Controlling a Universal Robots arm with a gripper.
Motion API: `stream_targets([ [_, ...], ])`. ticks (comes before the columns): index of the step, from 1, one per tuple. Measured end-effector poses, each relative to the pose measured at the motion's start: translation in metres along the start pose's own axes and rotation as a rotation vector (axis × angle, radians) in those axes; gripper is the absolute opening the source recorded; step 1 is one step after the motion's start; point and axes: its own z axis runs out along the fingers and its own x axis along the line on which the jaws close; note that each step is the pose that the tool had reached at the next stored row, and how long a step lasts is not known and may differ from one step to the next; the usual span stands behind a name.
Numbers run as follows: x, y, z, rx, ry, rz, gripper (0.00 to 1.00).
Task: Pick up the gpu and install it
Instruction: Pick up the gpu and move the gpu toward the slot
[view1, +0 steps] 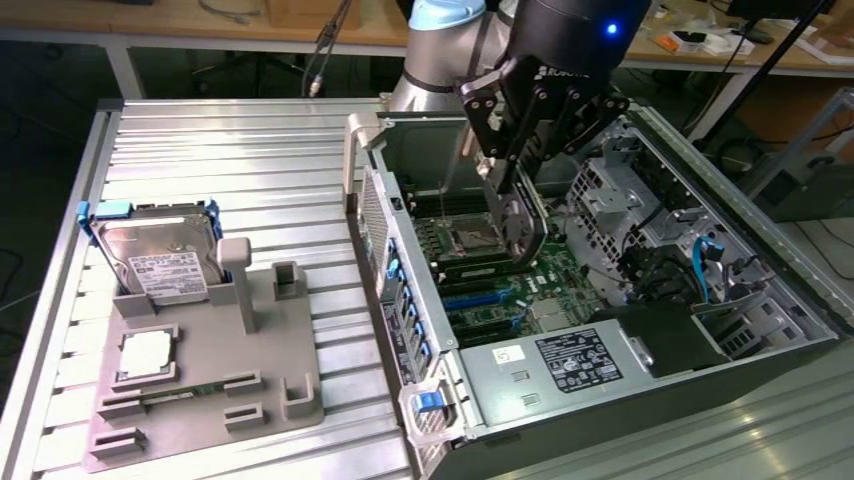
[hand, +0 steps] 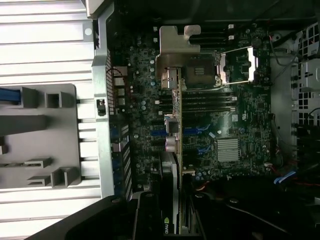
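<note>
Clamped on the gpu (view1: 525, 225), the gripper (view1: 515, 190) holds the card edge-down inside the open computer case (view1: 400, 260), above the motherboard (view1: 541, 285). The blue slots (view1: 470, 300) lie at its seven o'clock. Pickup looks done; the card is not yet seated.

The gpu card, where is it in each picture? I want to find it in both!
Exterior view: the gpu hangs in the gripper above the motherboard, just to the exterior view's right of the CPU socket.
Wrist view: the gpu is seen edge-on, a long thin strip through the middle of the picture, one end beside the CPU socket.
Shared landmark: the square CPU socket on the motherboard.
</note>
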Motion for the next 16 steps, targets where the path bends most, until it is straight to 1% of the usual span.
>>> stream_targets([
  [7,-0.015,0.0008,0.0006,-0.0001,0.0000,0.000,0.27],
  [9,-0.021,0.0011,0.0007,0.0000,0.0000,0.000,0.27],
  [16,-0.034,0.0018,0.0012,0.0000,0.0000,0.000,0.27],
])
